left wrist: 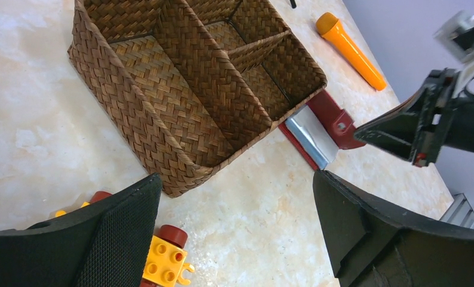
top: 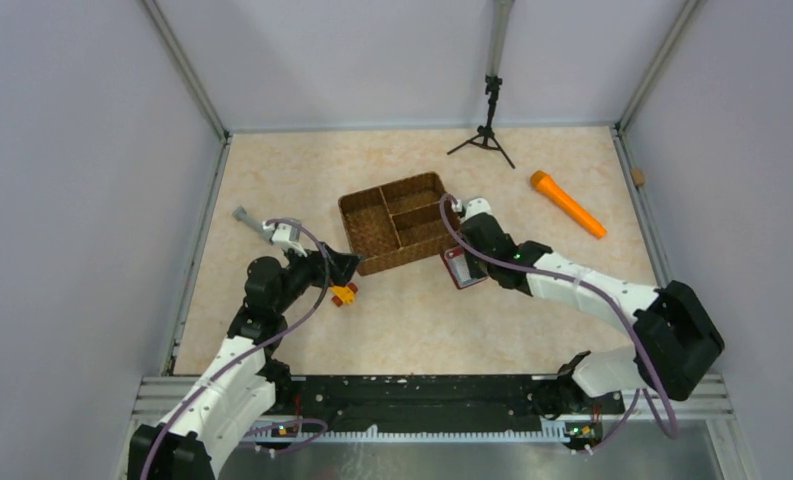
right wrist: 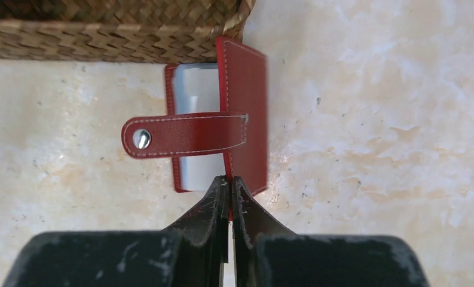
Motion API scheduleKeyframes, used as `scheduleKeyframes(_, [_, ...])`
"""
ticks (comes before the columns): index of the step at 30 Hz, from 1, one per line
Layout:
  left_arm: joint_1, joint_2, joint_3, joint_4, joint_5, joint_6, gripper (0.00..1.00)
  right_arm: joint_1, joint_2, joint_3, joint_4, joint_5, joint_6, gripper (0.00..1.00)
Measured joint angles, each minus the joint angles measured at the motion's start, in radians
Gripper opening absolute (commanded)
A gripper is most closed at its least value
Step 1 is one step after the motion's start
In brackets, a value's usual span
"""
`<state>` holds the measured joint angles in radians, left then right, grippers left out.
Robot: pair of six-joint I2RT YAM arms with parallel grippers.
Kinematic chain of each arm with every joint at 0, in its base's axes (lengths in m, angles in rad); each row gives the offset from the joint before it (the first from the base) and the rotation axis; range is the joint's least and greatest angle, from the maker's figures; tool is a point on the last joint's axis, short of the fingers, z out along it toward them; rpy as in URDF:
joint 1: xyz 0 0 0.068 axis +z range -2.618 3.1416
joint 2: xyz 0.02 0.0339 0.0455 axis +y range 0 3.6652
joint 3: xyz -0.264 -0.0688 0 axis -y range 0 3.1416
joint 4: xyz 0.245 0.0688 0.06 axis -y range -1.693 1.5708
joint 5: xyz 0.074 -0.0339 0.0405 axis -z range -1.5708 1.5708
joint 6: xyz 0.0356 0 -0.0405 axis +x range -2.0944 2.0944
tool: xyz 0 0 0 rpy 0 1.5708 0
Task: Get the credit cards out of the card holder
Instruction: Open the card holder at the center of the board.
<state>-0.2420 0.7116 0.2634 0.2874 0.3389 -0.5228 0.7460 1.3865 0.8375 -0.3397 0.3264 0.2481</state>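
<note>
marbled table (top: 422,320), card holder (right wrist: 246,89) edge pinched by right gripper (right wrist: 229,180)

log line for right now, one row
right gripper shut on card holder cover edge | left gripper open, near toy block | card holder beside basket

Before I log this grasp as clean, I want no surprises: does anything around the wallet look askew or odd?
Only the wallet: it lies half open by the basket corner, its strap unsnapped and sticking out sideways, the right pincer pinching its cover's edge.
</note>
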Motion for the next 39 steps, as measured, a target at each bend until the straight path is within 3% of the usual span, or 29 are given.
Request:
scheduleKeyframes(12, [0.000, 0.009, -0.004, 0.040, 0.082, -0.011, 0.97, 0.000, -0.243, 0.000, -0.036, -0.050, 0.061, 0.00])
scheduleKeyframes(20, [-0.096, 0.017, -0.044, 0.138, 0.187, -0.167, 0.99, 0.000, -0.440, 0.000, -0.030, -0.221, 0.192, 0.00])
scheduleKeyframes(23, [-0.137, 0.012, -0.044, 0.159, 0.201, -0.239, 0.97, 0.000, -0.491, 0.000, 0.021, -0.294, 0.280, 0.00])
scheduleKeyframes(27, [-0.145, 0.014, -0.044, 0.212, 0.215, -0.344, 0.84, 0.000, -0.520, 0.000, 0.102, -0.359, 0.396, 0.00])
scheduleKeyframes(39, [-0.145, 0.129, -0.045, 0.421, 0.240, -0.606, 0.90, 0.000, -0.555, 0.000, 0.372, -0.428, 0.647, 0.00])
